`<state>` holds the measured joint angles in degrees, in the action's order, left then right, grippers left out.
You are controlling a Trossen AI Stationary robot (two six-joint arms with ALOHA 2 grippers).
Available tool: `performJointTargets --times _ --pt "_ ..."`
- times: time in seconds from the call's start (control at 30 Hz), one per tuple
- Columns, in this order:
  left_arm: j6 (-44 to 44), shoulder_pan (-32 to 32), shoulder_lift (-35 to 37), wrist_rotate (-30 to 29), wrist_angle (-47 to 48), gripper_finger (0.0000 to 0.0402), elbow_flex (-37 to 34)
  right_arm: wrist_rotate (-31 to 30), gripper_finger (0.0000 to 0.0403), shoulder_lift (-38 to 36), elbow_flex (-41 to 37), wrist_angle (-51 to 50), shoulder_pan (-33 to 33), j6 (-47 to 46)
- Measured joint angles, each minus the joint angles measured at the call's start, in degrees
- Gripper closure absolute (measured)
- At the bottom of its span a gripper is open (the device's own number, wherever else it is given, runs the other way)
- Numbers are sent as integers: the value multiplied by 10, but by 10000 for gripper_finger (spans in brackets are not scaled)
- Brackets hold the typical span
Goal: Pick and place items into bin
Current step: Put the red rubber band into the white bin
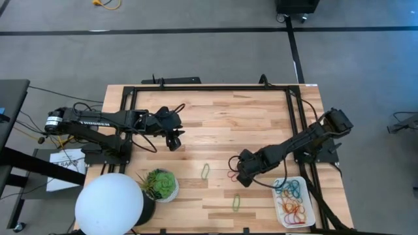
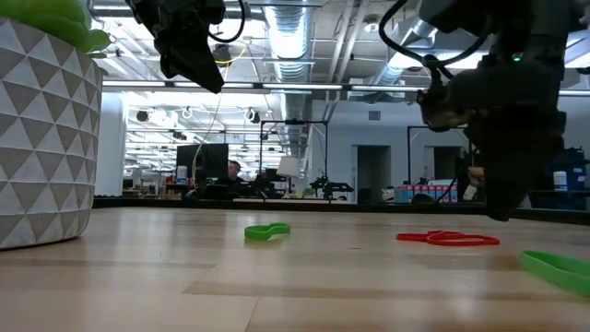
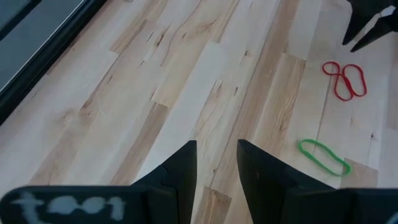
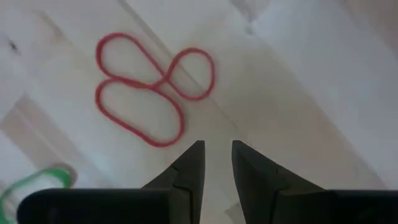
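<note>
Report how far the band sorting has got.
Done: a heap of bands already lies in the bin. In hand: nothing is gripped; the right gripper, fingers slightly apart, hovers by the red band. Left: that red band and two green bands on the table. The left gripper waits.

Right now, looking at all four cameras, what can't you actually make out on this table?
- White bin, high view: the rubber bands in the bin overlap in a tangle, too small to count.
- Red rubber band, high view: partly covered by the right gripper.
- Green rubber band at the edge, low view: cut off by the picture's right edge and blurred.
- Bin, low view: not visible at all.
- White ball lamp, high view: cut by the bottom edge.
</note>
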<state>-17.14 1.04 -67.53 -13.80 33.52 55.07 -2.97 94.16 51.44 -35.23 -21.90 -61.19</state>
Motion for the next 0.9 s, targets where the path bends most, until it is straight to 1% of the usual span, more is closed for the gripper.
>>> performJointTargets --times 0.07,0.17,0.23,0.3,0.37,0.5,0.9 --pt "0 0 0 0 0 297 0 -17 328 -6 0 -2 -1 1" --pt "0 0 0 0 0 297 0 -36 328 -15 1 31 3 3" --pt "0 0 0 0 0 297 0 -29 328 -14 0 61 7 22" --pt "0 0 0 0 0 297 0 -7 328 -11 2 106 11 53" --pt "0 0 0 0 0 297 0 -1 328 -11 1 97 12 59" --pt "2 0 0 0 0 297 0 0 328 -11 0 71 12 35" --pt "0 0 0 0 0 297 0 6 328 -11 0 119 9 27"
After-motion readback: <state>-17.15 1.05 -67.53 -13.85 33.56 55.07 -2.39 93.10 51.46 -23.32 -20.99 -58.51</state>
